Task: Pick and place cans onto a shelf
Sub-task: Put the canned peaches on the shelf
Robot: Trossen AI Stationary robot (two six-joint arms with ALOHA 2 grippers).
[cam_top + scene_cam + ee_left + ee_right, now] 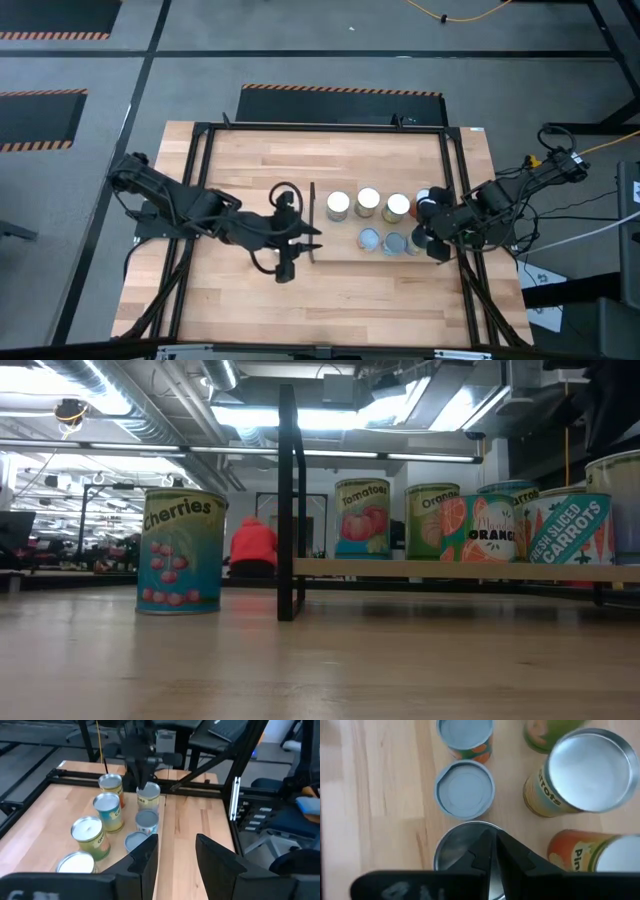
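Wood tabletop (240, 300) under both arms. On the left, the left arm reaches in across the table, and the left gripper (303, 242) hangs just beside the shelf's dark panel (313, 220). From its wrist, its fingers (145, 857) stand partly apart with nothing between them. From table height, a Cherries can (181, 550) stands upright on the bare table, left of the panel and off the shelf (342, 245). I cannot find that can from above.

Past the panel, the other cans (368, 202) stand upright on the shelf in two rows: pale tops at the back, grey-blue tops nearer the front. From table height their labels read Tomatoes, Oranges and Carrots.

At the right end of the shelf, the right gripper (432, 226) sits over the last cans. Its wrist camera shows the fingers pressed together, holding nothing, right above a silver can top (455, 845)
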